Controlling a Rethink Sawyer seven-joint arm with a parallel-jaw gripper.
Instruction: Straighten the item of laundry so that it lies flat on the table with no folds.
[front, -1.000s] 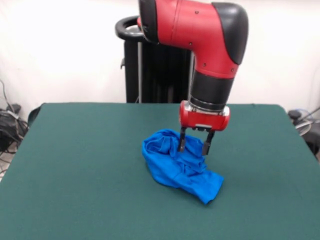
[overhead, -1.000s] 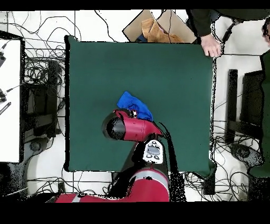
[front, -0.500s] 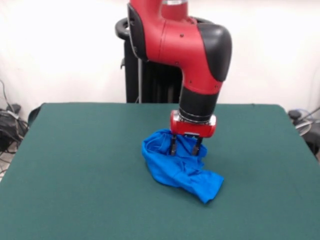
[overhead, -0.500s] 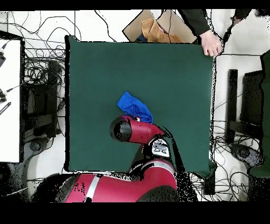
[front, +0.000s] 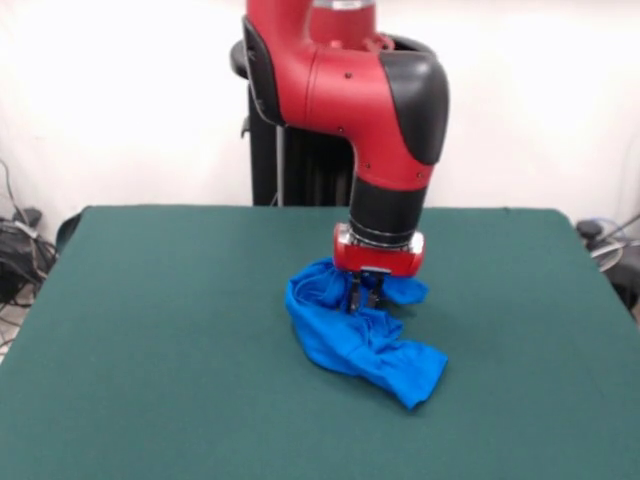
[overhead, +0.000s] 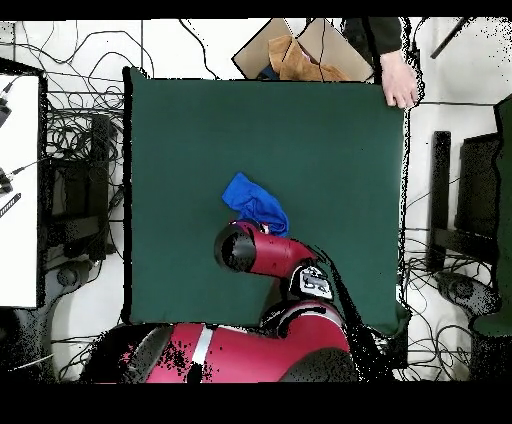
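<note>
Clearly clenched on the crumpled T-shirt (front: 355, 335), the gripper (front: 364, 297) risks dragging folds toward twelve o'clock, bunching it further.

A cardboard box (overhead: 290, 52) beside a person's hand (overhead: 399, 82).

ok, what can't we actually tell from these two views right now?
- Print on the crumpled bright blue T-shirt: front view, hidden by its own folds.
- Red and black gripper: overhead view, covered by the arm; in the front view the fingers look closed into the cloth, but the pinched part is hidden.
- Shirt's edge nearest the robot: overhead view, under the arm.
- Person's hand at the dark green felt table: overhead view, the rest cut off by the top edge.
</note>
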